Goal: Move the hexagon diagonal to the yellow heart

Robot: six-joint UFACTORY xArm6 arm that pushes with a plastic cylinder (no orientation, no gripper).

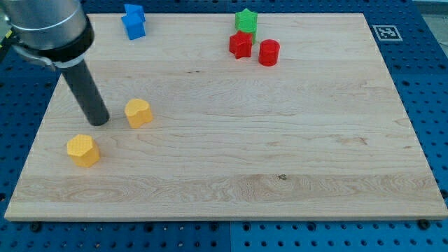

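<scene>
No jaws on this rig, just my tip [99, 122] sitting between the yellow hexagon [83, 150] and yellow heart [138, 112] at the worktop's [280, 175] left, so I'm judging it needs circling behind the hexagon, pushing gently.

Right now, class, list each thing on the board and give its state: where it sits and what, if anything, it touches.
Tip: on the board, left of the yellow heart, small gap.
Yellow heart: flat, free.
Yellow hexagon: flat, below-left of the heart, apart.
Blue block: top left, touching the blue triangle.
Green star: top, against another green block.
Red star: beside the red cylinder.
Red cylinder: upright.
</scene>
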